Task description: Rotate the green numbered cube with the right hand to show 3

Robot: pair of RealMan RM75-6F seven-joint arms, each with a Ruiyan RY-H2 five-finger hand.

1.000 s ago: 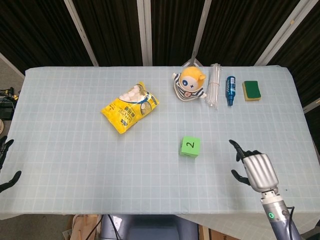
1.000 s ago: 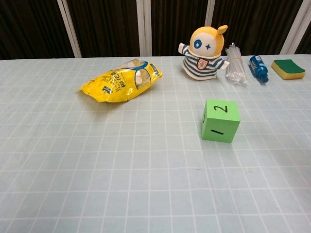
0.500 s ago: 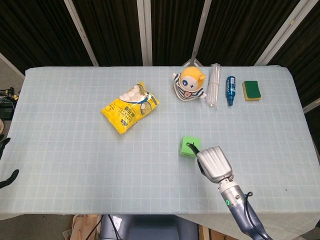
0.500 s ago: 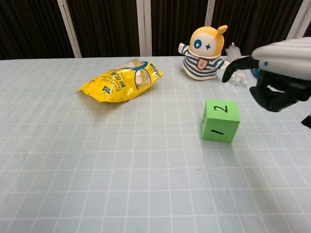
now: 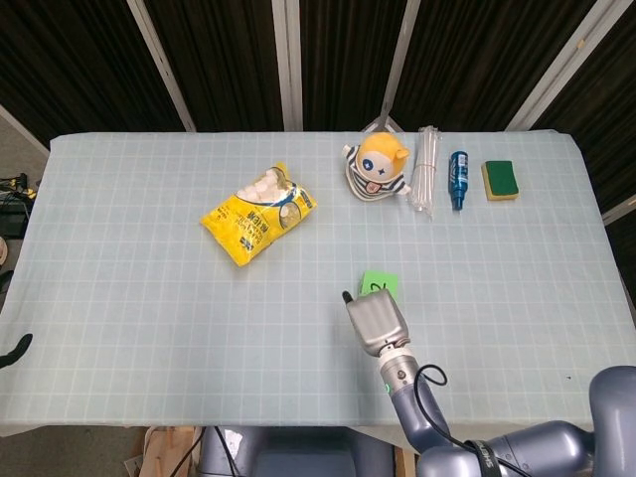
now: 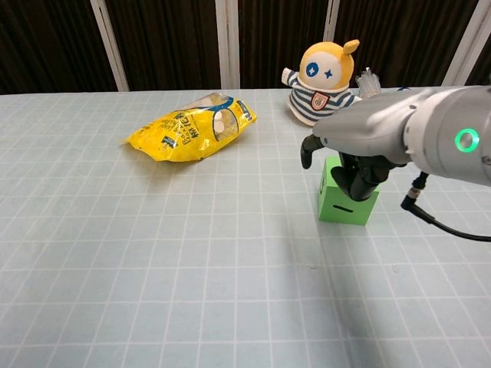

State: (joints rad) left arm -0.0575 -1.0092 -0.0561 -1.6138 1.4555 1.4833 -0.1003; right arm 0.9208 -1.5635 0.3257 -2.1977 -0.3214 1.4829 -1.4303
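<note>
- Green numbered cube point(image 6: 347, 207) sits on the tabletop point(image 6: 153, 253) a little right of centre, mostly covered from above by the right robot hand point(image 6: 357, 157); its near face shows a black mark and its left face is bare of fingers.
- From the head view only the far edge of the cube point(image 5: 379, 284) peeks out past the right robot hand point(image 5: 374, 320), with part of a black numeral on top.
- Dark fingers point(image 6: 354, 181) curl down over the cube's top and near face, and the thumb point(image 6: 308, 149) sticks out to the left, off the cube; they are not holding it, but whether they are resting on it I cannot tell.
- A green light glows on the wrist point(image 6: 464, 140), and a black cable point(image 6: 445, 224) loops off it to the right.
- At the near left edge, a dark bit of the left robot hand point(image 5: 14, 350) shows beside the tabletop; too little of it is in sight to tell how its fingers lie.
- Farther back and left lies a yellow snack bag point(image 6: 192, 127), well apart from the cube.
- Along the far side, left to right: a striped plush doll point(image 6: 322, 77), a clear bundle of straws point(image 5: 425, 169), a blue bottle point(image 5: 458, 179) and a green-and-yellow sponge point(image 5: 500, 180).
</note>
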